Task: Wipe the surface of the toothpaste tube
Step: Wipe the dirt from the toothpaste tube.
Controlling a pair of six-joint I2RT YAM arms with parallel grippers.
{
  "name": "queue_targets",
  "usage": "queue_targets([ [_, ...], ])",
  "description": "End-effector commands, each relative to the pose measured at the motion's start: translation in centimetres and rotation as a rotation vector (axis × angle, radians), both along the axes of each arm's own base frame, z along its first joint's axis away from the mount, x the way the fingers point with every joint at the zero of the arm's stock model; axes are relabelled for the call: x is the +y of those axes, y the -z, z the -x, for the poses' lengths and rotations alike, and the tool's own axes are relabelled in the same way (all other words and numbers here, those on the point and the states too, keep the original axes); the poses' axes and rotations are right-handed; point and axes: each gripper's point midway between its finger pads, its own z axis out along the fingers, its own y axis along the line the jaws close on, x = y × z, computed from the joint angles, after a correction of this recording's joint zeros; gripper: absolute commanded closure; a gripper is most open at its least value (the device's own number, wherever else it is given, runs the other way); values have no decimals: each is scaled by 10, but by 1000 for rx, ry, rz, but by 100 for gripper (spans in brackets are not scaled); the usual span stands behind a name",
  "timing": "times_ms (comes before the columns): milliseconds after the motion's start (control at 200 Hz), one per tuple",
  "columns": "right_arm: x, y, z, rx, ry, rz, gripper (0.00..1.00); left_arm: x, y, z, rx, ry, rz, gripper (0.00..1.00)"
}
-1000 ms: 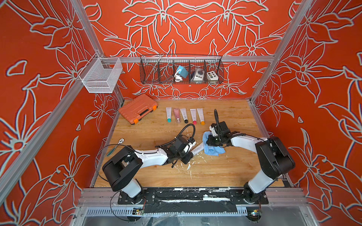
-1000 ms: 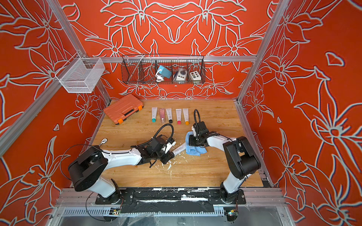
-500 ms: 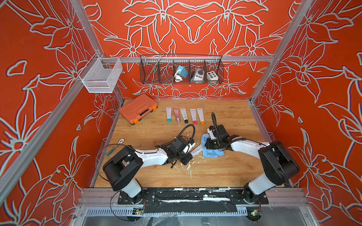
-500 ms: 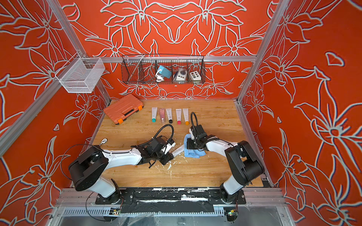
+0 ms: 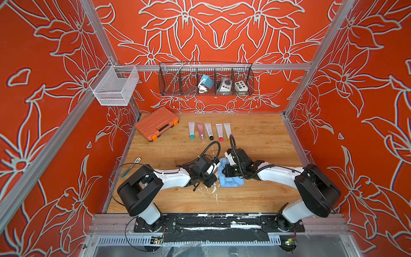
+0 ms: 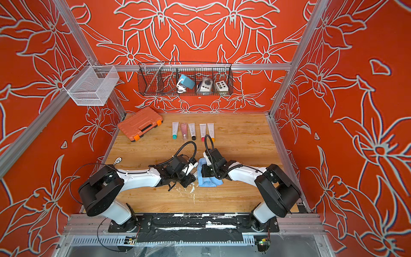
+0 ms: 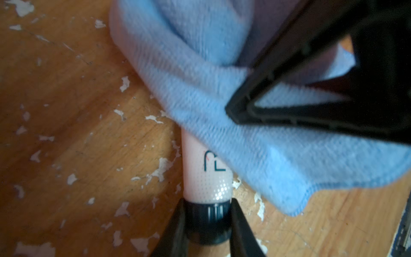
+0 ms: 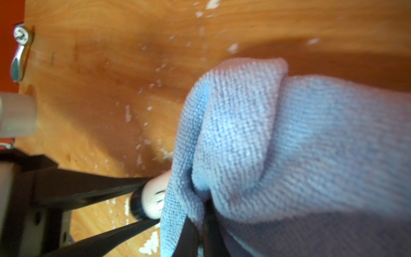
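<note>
Wooden tabletop: left fingers clamp pale tube by cap; right fingers pinch cloth.

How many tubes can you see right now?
6. Five in a row at the back: teal, pink, black, red, orange caps. The sixth tube, mid-table, is held by the left gripper, mostly under the cloth.

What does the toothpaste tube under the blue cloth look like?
The toothpaste tube is pale pinkish-white and smooth like soft plastic, with dark letters, tiny shiny dots and a ribbed dark cap. It lies on the flaky wooden table. The left pincer is shut on its cap. The blue cloth, held by the right pincer, covers most of its body.
</note>
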Motion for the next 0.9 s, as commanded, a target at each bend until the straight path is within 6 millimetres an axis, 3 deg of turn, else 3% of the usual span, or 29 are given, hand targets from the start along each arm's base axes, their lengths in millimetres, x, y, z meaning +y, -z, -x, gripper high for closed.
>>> queue_targets([
  [0, 15, 9, 29, 90, -51, -13, 100, -8, -13, -15, -43, -19, 46, 87],
  [205, 21, 5, 30, 75, -66, -20, 100, -7, -14, -14, -42, -17, 46, 87],
  [891, -26, 21, -18, 49, 59, 126, 100, -8, -18, -9, -40, -8, 77, 87],
])
